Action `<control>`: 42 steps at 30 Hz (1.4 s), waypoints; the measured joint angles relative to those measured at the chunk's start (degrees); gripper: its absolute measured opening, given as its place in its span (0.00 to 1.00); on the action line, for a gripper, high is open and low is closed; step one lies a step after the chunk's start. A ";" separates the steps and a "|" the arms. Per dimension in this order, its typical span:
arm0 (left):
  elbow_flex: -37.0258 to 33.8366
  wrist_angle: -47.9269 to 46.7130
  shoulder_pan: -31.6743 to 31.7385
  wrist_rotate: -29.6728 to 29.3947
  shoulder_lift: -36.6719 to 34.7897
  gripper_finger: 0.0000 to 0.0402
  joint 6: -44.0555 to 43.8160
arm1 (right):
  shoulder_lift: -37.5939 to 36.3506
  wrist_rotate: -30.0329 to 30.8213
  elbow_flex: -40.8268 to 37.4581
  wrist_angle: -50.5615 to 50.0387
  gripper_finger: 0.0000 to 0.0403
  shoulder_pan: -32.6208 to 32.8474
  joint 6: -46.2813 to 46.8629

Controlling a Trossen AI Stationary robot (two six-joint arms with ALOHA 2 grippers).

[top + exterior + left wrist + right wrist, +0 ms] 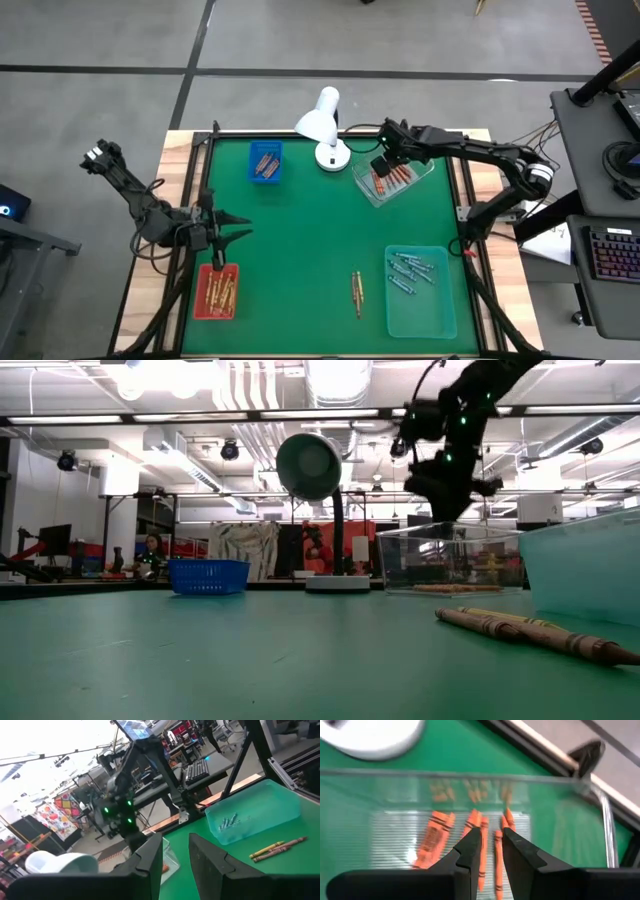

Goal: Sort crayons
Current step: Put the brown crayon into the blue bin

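Note:
Three crayons (357, 292) (530, 630) lie side by side on the green mat, near the front. My right gripper (383, 165) (492, 842) hangs open, pointing steeply down, over the clear tray (365, 190) at the far right, which holds several orange crayons (437, 837). Two orange crayons show through the gap below its fingers, lying in the tray. My left gripper (240, 228) (175, 852) is held level and open at the left edge, above the red tray (200, 300), with nothing between its fingers.
A white desk lamp (325, 125) stands at the far middle beside the clear tray. A blue tray (252, 165) with crayons sits far left. A pale teal tray (420, 310) with blue-grey crayons (412, 270) sits near right. The red tray holds yellow-gold crayons (220, 290).

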 joint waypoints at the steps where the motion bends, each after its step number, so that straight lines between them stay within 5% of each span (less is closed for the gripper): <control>1: 0.00 0.14 0.00 0.02 0.34 0.19 -0.62 | -0.50 -0.07 0.66 -0.03 0.17 0.60 -0.07; 8: 0.00 3.54 0.00 0.02 4.39 0.19 -2.89 | -5.43 -1.40 3.85 0.18 0.18 8.17 0.94; 21: 0.00 12.69 2.63 0.47 13.40 0.19 -1.99 | -9.10 -1.47 3.83 0.10 0.15 32.23 12.93; 35: 0.32 21.32 14.95 26.59 22.70 0.19 -3.91 | -4.82 -8.15 3.74 0.04 0.14 52.29 26.92; 42: 5.51 21.93 20.92 35.42 34.14 0.19 -6.75 | -5.50 -11.69 3.74 -2.10 0.14 59.79 29.98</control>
